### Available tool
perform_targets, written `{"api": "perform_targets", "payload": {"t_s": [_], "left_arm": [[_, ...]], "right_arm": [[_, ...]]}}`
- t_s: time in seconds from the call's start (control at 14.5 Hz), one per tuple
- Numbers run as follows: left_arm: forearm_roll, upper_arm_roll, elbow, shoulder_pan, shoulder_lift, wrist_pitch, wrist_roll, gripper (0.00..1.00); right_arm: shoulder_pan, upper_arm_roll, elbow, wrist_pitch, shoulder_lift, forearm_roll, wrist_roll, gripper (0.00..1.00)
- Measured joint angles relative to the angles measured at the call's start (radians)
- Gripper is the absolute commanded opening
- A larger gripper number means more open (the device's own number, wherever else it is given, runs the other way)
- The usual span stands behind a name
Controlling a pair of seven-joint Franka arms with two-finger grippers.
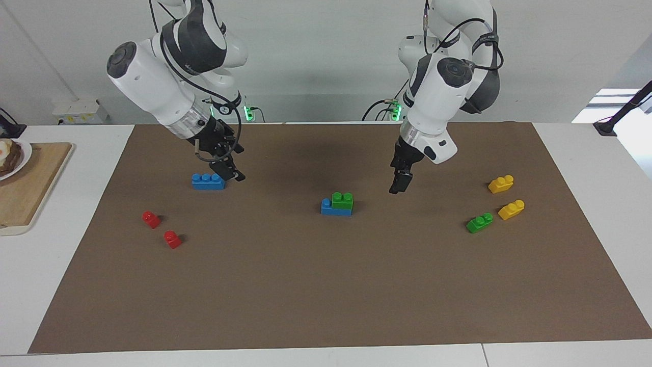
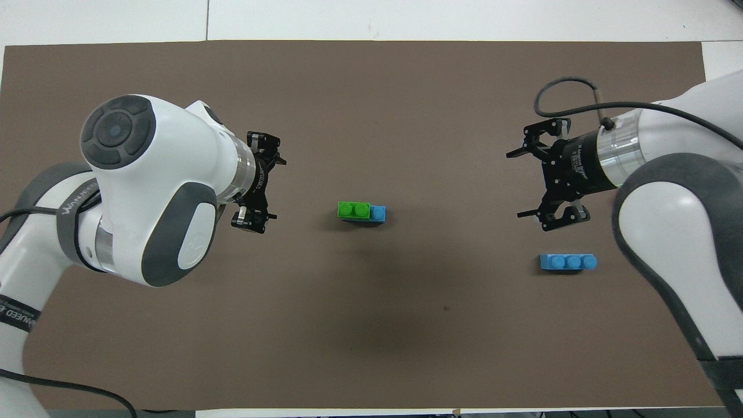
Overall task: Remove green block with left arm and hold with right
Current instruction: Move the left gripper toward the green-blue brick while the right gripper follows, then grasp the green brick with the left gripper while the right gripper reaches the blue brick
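Green block [image 1: 342,200] sits on blue brick [image 1: 333,208], apart from both end effectors.

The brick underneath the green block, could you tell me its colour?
Blue; it shows best in the facing view.

One camera faces the robots from high across the flat brown mat [image 1: 326,285]; another looks steeply down from above them, both covering that mat.

We note the green block [image 1: 342,200] as glossy moulded plastic, like the blue brick [image 1: 335,207] beneath it. The brown mat [image 1: 326,285] looks matt, papery and smooth. The arm shells [image 1: 153,86] are glossy white plastic; the wrist ring [image 2: 620,152] is brushed metal. The board [image 1: 30,183] is pale wood.
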Motion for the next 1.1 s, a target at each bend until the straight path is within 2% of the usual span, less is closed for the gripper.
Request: {"api": "perform_targets", "payload": {"t_s": [0.62,1.1], "left_arm": [[0.001,0.002,-0.001,-0.111,0.090,0.068,-0.212,1.00],[0.021,0.001,0.035,-0.188,0.192,0.080,-0.352,1.00]], "right_arm": [[0.139,0.002,0.000,0.187,0.154,0.050,0.115,1.00],[0.224,0.003,-0.005,0.320,0.226,0.051,0.162,1.00]]}}
